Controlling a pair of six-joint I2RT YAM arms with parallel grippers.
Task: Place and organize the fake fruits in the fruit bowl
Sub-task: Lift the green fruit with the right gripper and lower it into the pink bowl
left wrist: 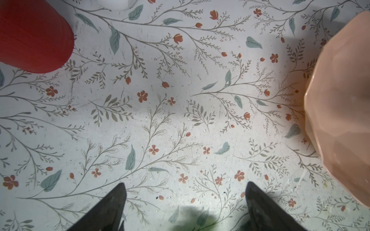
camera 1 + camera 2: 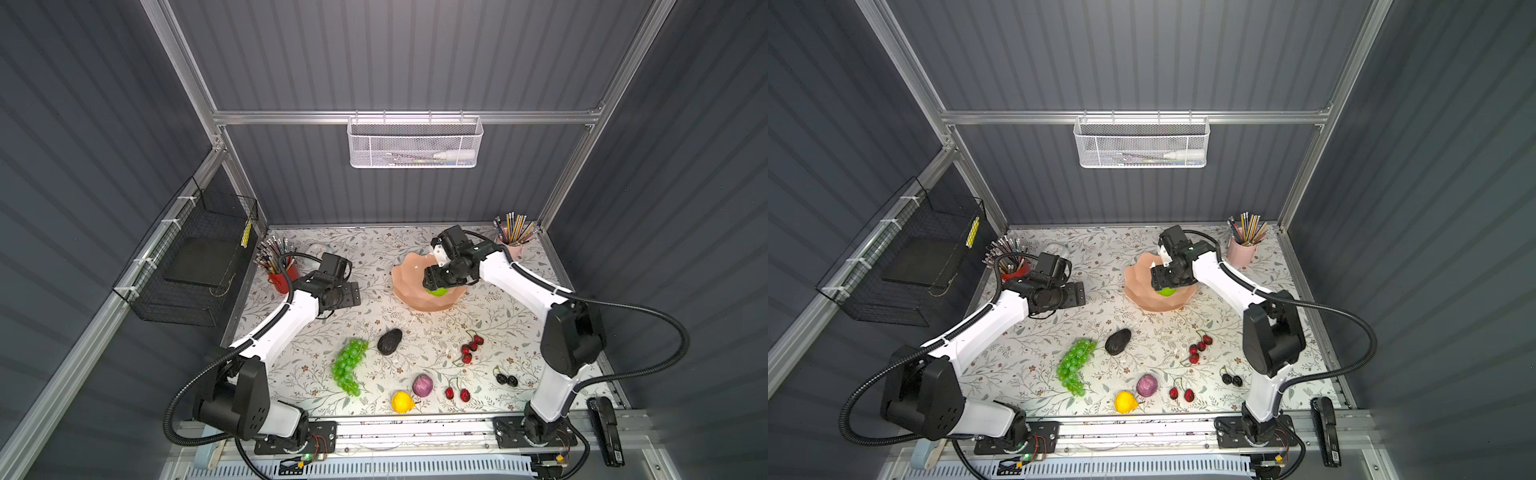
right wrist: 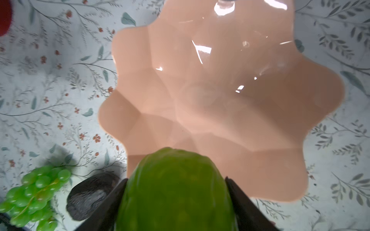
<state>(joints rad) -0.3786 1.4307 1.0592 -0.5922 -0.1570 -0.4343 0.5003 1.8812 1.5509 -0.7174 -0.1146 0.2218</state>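
The salmon fruit bowl point(image 2: 406, 275) point(image 2: 1137, 283) point(image 3: 220, 100) stands at the back middle of the table. My right gripper point(image 2: 434, 281) point(image 3: 176, 179) hovers over its near rim, shut on the bumpy lime-green ball point(image 2: 437, 291) point(image 2: 1166, 292) point(image 3: 176, 192). Left of the bowl my left gripper point(image 2: 347, 294) point(image 1: 185, 184) hangs open and empty over bare table. On the table lie the green grapes point(image 2: 348, 365) point(image 3: 34, 192), black avocado point(image 2: 389, 341) point(image 3: 90, 196), purple fruit point(image 2: 422, 385), lemon point(image 2: 402, 402), red cherries point(image 2: 471, 347), a second red pair point(image 2: 457, 394) and dark cherries point(image 2: 507, 379).
A red pencil cup point(image 2: 284, 276) point(image 1: 34, 36) stands at the back left beside my left arm, and a pink pencil cup point(image 2: 513, 245) at the back right. A black tool point(image 2: 606, 430) lies on the front right rail. The bowl's wall point(image 1: 340, 100) shows beside my left gripper.
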